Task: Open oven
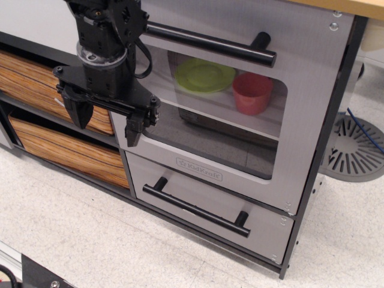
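Oven (240,102) handle's left end behind the empty, spread hand (105,123)

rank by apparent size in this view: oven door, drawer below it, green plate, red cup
1. oven door
2. drawer
3. green plate
4. red cup
Plate and cup sit behind the window, farther back; their order is less sure.

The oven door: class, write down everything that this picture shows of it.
The grey oven door with its rounded clear window is shut, flush with the cabinet front. A long black bar handle runs across its top on two posts; a small embossed logo sits below the window. Through the pane show a white shelf, a green plate and a red cup. The black tool hangs open before its left edge, gripping nothing.
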`<state>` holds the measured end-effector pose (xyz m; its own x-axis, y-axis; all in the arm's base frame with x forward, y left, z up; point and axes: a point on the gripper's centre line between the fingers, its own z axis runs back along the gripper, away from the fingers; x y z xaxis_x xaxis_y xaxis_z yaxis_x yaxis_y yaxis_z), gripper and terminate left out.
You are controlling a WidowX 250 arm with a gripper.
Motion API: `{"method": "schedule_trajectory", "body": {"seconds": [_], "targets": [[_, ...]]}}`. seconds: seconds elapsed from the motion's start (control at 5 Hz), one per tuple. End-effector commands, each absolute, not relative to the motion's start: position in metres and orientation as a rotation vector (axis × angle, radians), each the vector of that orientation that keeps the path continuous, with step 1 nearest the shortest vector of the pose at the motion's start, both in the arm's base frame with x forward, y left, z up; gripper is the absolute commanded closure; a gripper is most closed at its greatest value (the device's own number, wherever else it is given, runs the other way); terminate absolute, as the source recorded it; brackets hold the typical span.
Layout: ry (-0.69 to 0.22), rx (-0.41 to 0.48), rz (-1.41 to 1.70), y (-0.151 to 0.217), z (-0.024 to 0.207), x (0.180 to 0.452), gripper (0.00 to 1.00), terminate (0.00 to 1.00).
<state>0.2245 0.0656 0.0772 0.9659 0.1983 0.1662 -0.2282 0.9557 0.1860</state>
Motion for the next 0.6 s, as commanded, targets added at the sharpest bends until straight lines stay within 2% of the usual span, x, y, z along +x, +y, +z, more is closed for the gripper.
{"method": "schedule_trajectory", "body": {"seconds": [0.0, 0.2, 0.4], "targets": [[-0.147, 0.206, 0.217, 0.066, 0.077, 0.224, 0.0, 0.0], [-0.189, 0.089, 0.429, 0.069, 0.103, 0.235, 0.0, 0.0], [-0.203, 0.028, 0.668, 0.073, 0.135, 0.247, 0.0, 0.0]]}}
